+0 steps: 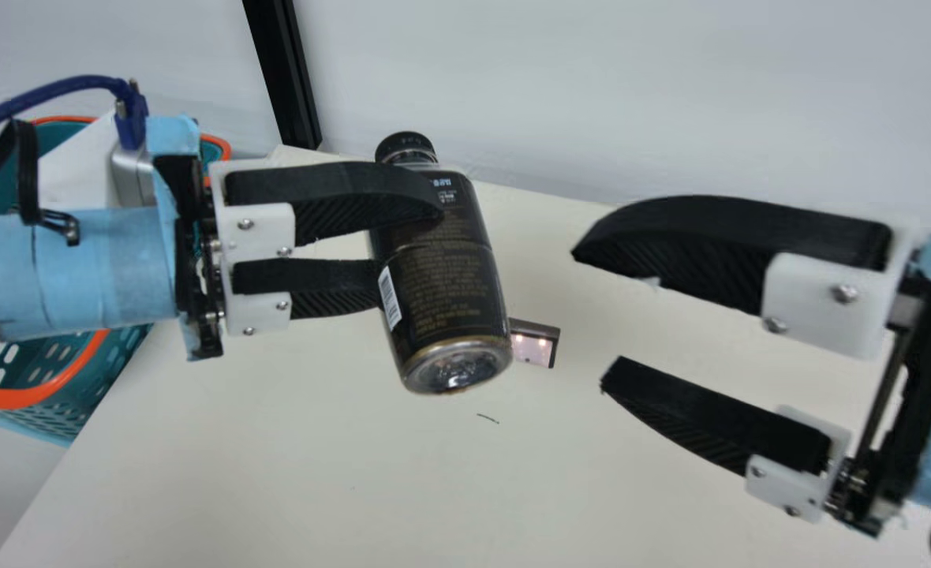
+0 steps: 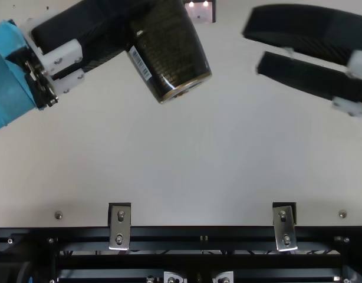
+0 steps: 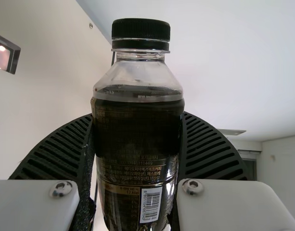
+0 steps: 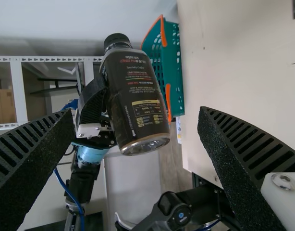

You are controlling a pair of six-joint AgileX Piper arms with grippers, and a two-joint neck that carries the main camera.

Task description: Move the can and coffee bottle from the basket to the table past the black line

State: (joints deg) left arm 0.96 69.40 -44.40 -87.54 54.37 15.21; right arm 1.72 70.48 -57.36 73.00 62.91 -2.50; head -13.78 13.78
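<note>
Left fingers [image 1: 323, 189] pinch coffee bottle [image 1: 450, 284]; right fingers [image 1: 718, 233] spread; top view shows 2 brackets [image 2: 119, 229].

And here we have it, left gripper [image 1: 410, 248] pointing inward, its two ribbed fingers clamped in a firm grip, while facing it, well apart, the right gripper [image 1: 589, 318] holds its fingers spread wide!

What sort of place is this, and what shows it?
Probably a robotics lab: left gripper and right gripper sit on robot arms, a blue cable runs to the left arm, and silver brackets are bolted to a black rail.
</note>
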